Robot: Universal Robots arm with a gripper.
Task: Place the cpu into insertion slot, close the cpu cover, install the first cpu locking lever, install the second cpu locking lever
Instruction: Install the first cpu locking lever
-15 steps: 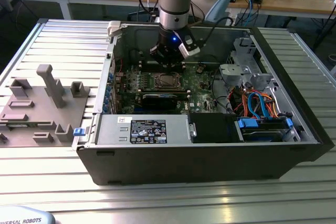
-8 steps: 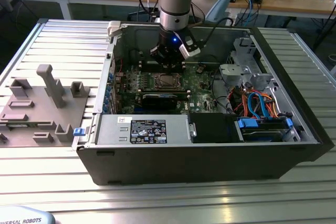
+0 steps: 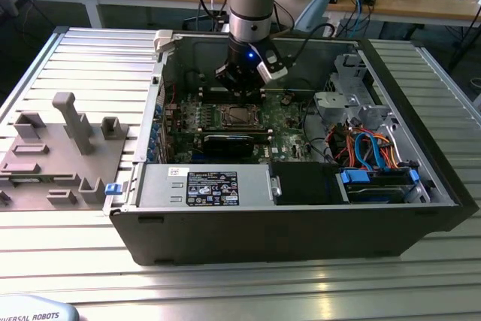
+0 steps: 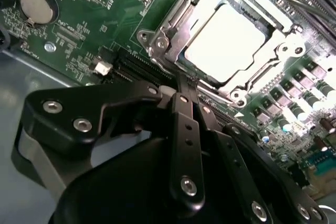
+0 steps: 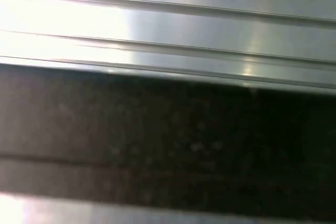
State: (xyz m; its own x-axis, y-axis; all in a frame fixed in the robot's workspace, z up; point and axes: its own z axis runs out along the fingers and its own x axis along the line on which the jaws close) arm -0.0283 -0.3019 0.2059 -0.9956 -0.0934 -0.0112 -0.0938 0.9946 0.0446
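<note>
The cpu (image 4: 223,40) sits flat in the insertion slot (image 4: 239,99), its pale metal top glaring bright in the second wrist view, and the cpu cover (image 4: 173,22) lies down around it, the silvery frame bordering the chip on all sides. In the exterior view the same socket (image 3: 237,116) shows on the green motherboard (image 3: 289,122), roughly mid-board, just far of a long black card (image 3: 228,144). The gripper (image 4: 181,90) hangs right above the socket's edge, its black fingers (image 4: 185,124) pressed together into one narrow tip with nothing pinched between them, the tip just beside the frame's corner; whether it touches the metal, I cannot tell. Out from there, a round coin battery (image 4: 38,6) sits on the board well apart from the socket. The board lies inside an open computer case (image 3: 301,223), with bundled orange and blue cables (image 3: 368,148) toward the exterior view's right. The case rests on a ribbed aluminium table (image 3: 45,58), and grey fixture blocks (image 3: 71,122) stand on the exterior view's left.
</note>
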